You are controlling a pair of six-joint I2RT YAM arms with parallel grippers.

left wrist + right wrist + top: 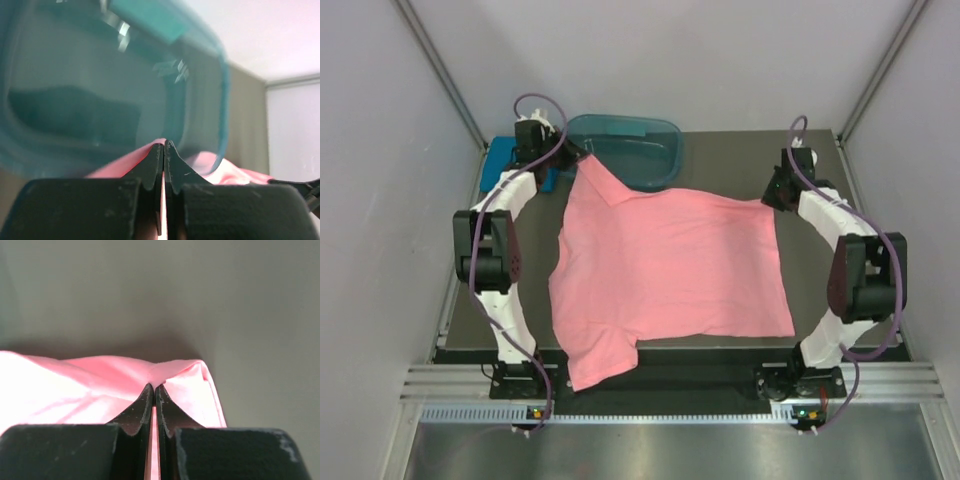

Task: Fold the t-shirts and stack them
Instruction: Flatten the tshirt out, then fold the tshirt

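Both grippers pinch the far edge of the salmon-pink t-shirt [670,270]
It lies spread nearly flat on the table [740,150], one sleeve reaching past the near edge; it looks light and limp, likely to sag, so corners and hems seem the best holds. The left gripper [164,146] has its jaws closed on the far-left corner beside the tub [630,140], and the right gripper [153,387] is clamped on the far-right corner. The teal-blue t-shirt [500,158] sits far left, beneath the left arm
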